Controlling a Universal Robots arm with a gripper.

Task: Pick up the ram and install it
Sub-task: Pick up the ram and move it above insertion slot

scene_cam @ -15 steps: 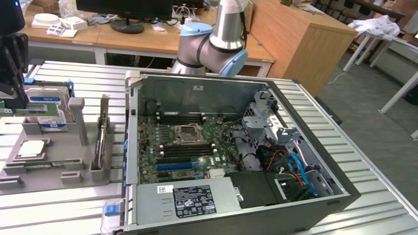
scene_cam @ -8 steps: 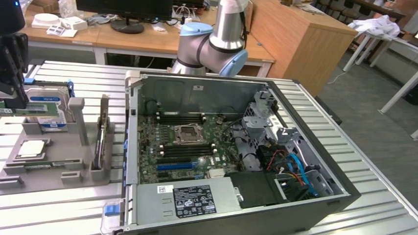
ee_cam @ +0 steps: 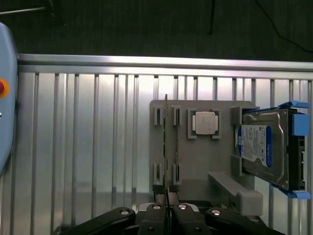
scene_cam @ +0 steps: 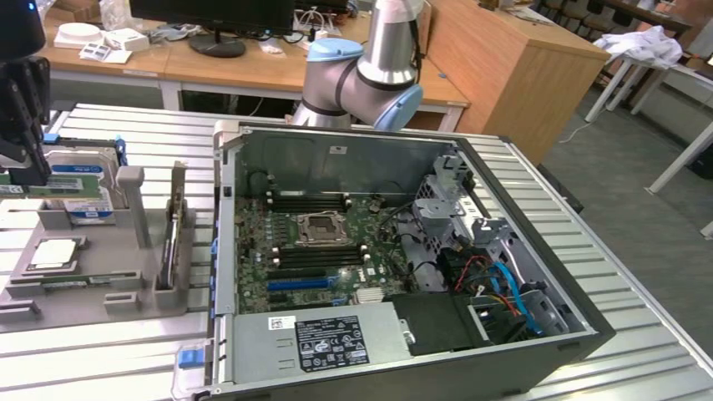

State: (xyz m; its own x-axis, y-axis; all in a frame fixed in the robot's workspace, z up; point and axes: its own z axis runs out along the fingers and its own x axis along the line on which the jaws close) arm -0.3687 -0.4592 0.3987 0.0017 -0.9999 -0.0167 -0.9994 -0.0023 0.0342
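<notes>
My claw (ee_cam: 166,213) sits closed, gripping the ram (ee_cam: 166,147) above the grey holder (ee_cam: 200,164); in the exterior view that holder lies at nine o'clock from the open computer case (scene_cam: 323,159).

I see an open computer case (scene_cam: 334,154) on the ribbed table (scene_cam: 145,134) beside a grey holder (ee_cam: 205,161), hard drive (ee_cam: 259,147) at its edge, processor chip (ee_cam: 204,122) nearby.
</notes>
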